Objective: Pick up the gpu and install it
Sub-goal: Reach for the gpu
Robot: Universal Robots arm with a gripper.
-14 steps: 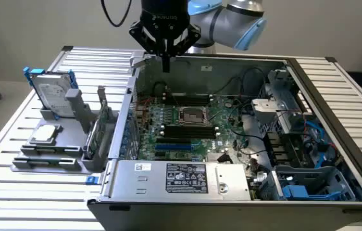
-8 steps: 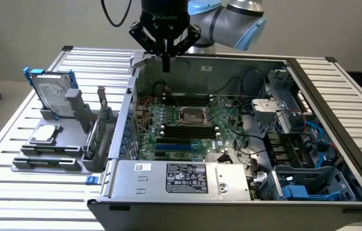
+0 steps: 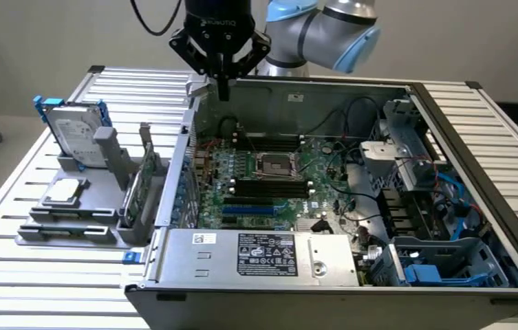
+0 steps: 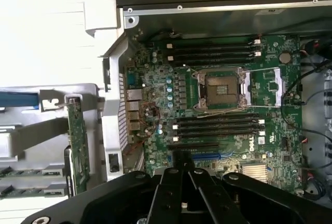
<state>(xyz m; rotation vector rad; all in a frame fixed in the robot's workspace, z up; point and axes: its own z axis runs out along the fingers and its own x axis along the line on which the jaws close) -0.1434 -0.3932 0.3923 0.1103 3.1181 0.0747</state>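
1. Worktop (image 3: 47, 275): ribbed aluminium slats, pale and matte. It carries everything you are working with.
2. Computer case (image 3: 332, 308): an open grey steel box lying on its side. The wall facing the holder is perforated sheet metal.
3. Motherboard (image 3: 236, 168): a flat green board on the case floor, with a square metal socket, long black memory slots and a blue expansion slot (image 3: 250, 206).
4. Grey holder (image 3: 84, 206): a blocky matte plastic rack, just beside the case on the exterior view's left.
5. The gpu (image 3: 151, 175): a thin rigid green card with a silver end bracket. It stands on edge in the holder's slot nearest the case and is not yet picked.
6. End effector (image 3: 225, 93): glossy black, with its fingers pinched together on nothing. It hangs above the motherboard, well apart from the card.
7. Judgement: you are at the approach stage, before any grasp. A pick here would call for parted fingers lined up squarely on the card's narrow top edge, clear of the perforated wall.
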